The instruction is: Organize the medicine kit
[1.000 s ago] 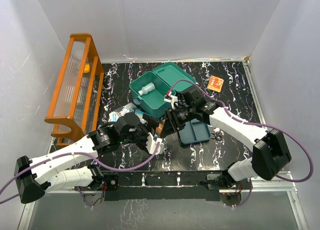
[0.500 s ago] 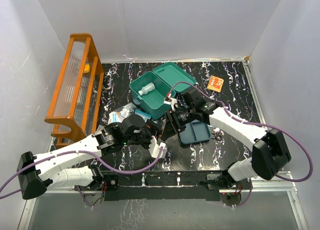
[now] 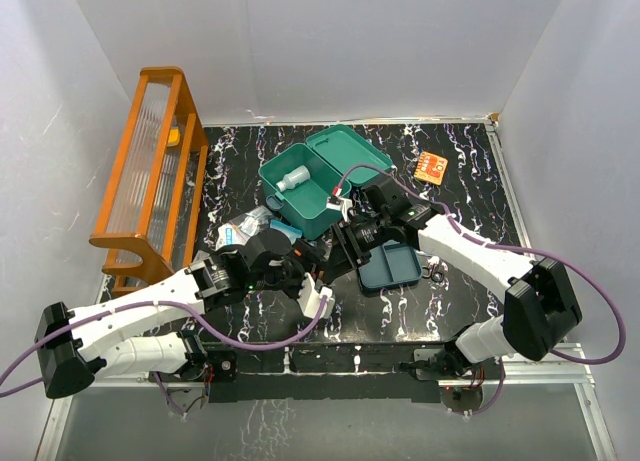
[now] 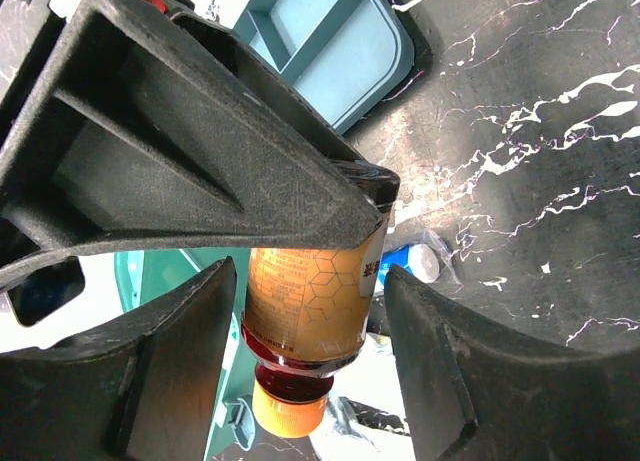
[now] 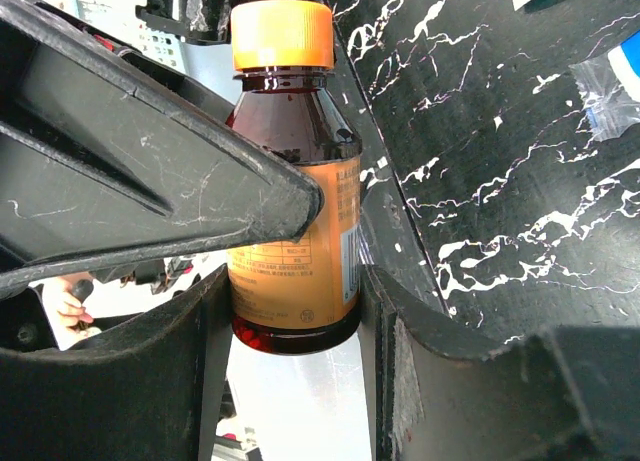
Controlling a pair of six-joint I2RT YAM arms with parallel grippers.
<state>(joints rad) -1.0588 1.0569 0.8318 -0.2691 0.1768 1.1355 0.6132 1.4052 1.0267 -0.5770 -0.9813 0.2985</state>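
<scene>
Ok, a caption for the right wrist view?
The right gripper clamps an amber, orange-capped bottle over the black marble table.

One teal box (image 3: 345, 149) and one matching tray (image 3: 396, 270). Two bottles in all: one white bottle (image 3: 292, 178) and one brown bottle (image 5: 296, 181). One orange rack (image 3: 150, 171). One small orange card (image 3: 431, 167). Clear packets (image 3: 248, 224) lie bunched, too jumbled to count.
</scene>
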